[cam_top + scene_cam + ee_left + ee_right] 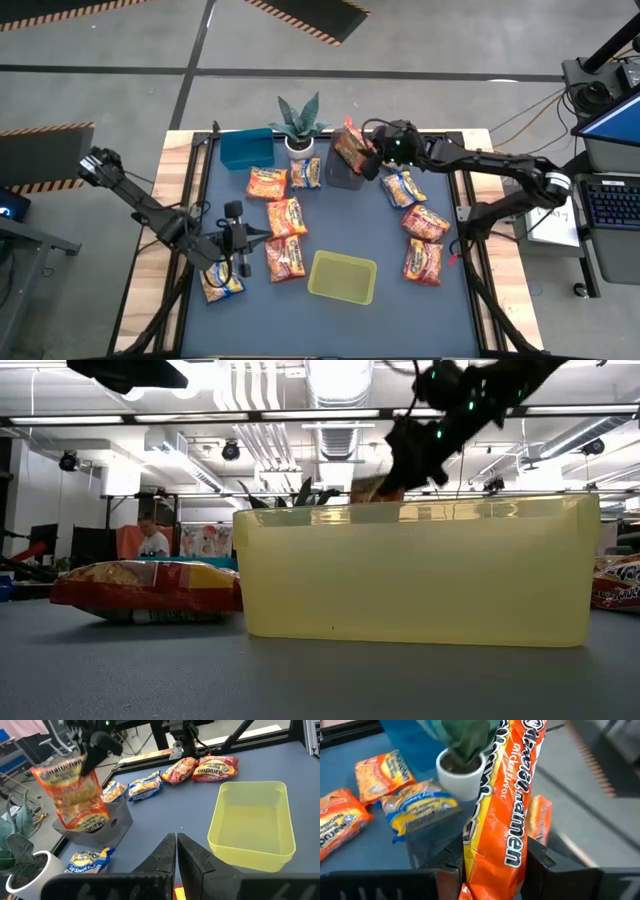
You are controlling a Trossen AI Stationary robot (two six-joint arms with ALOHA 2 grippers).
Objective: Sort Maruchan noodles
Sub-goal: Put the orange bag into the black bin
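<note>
My right gripper (375, 152) is shut on an orange Maruchan noodles packet (350, 147) and holds it over the dark bin (345, 178) at the table's far middle. The packet (75, 795) also shows in the left wrist view, above the bin (100, 830). Other packets lie flat on the blue mat: orange ones (286, 217) left of centre, a yellow-and-blue one (305, 173) beside the dark bin, and red ones (425, 222) at the right. My left gripper (255, 238) hovers shut over the mat's near left, touching nothing; its closed fingers (176, 851) show in its own wrist view. My right gripper pinches the orange packet between its two fingers (545, 865), which press on its two flat faces (487, 862). The hold is at the packet's upper end (87, 762). The packet hangs below the fingers, upright and slightly tilted. Its lower end (87, 820) is at the dark bin's opening.
A blue bin (247, 148) and a potted plant (298, 128) stand at the far edge, left of the dark bin. A yellow-green bin (343, 277) sits near the front middle. A yellow-and-blue packet (220, 285) lies at the near left. A person sits in the room behind (152, 540).
</note>
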